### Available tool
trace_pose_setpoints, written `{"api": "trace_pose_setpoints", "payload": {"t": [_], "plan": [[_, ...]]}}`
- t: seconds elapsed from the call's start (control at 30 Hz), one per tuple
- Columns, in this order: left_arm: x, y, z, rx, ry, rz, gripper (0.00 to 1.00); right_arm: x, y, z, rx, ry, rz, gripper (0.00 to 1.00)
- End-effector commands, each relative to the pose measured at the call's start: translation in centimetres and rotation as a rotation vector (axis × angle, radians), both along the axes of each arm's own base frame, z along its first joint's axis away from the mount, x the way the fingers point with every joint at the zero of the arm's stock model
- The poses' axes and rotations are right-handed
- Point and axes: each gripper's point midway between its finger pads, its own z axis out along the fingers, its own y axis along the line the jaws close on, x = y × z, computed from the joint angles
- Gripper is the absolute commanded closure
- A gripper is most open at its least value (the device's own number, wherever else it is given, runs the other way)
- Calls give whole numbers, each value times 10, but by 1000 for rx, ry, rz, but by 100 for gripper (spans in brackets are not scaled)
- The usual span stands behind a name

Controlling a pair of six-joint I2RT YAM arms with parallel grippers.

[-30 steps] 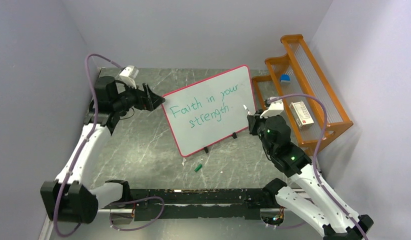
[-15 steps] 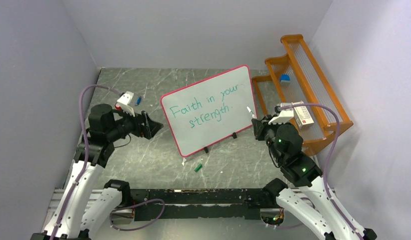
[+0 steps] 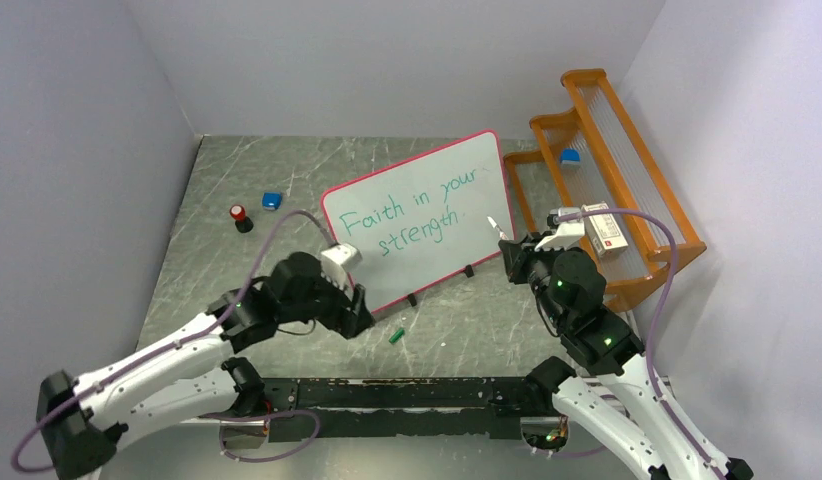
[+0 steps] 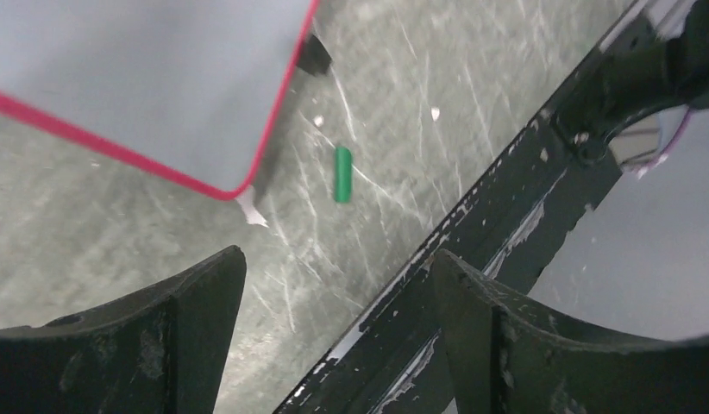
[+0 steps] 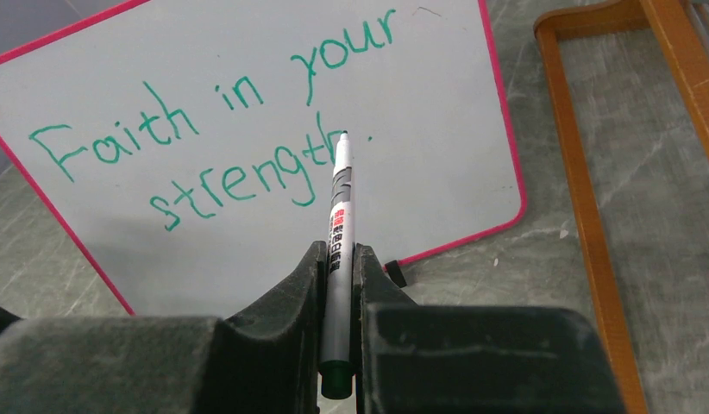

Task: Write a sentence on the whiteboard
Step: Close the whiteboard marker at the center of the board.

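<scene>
The whiteboard (image 3: 427,265), white with a pink-red frame, stands tilted at mid-table. The sentence (image 3: 412,212) reads "Faith in your strength" in green, in two lines, and also shows in the right wrist view (image 5: 222,147). My right gripper (image 3: 511,252) is at the board's right edge, shut on a white marker (image 5: 339,224) with its tip pointing at the board (image 5: 437,172). My left gripper (image 3: 363,320) is open and empty near the board's lower left corner (image 4: 144,78). A green cap (image 3: 396,335) lies on the table ahead of the left gripper (image 4: 334,259), where it also shows (image 4: 342,174).
An orange wooden rack (image 3: 627,190) stands at the right, holding a blue item (image 3: 570,156) and a white box (image 3: 602,225). A red-topped black item (image 3: 239,216) and a small blue item (image 3: 272,200) lie at the far left. A black rail (image 3: 387,395) runs along the near edge.
My left arm has swung from the board's far left edge down to its lower left corner. My right gripper has drawn back slightly from the board with the marker.
</scene>
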Motion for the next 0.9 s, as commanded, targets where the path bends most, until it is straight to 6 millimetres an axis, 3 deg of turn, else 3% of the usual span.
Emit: {"api": "trace_pose_setpoints", "payload": {"t": [0.0,0.37,0.7,0.87], "plan": [[6,-17,-12,95,-54,90,18,-1,0,1,13,-3,3,100],[-18,-70,-65,327,-17,-63,28,-3,3,-3,27,1,19,100],[-17,-90,-113,487,47,-149,55,-3,3,-1,27,-6,24,100],[-16,-99,-126,518,70,-185,61,-5,2,1,29,-11,22,100]]}}
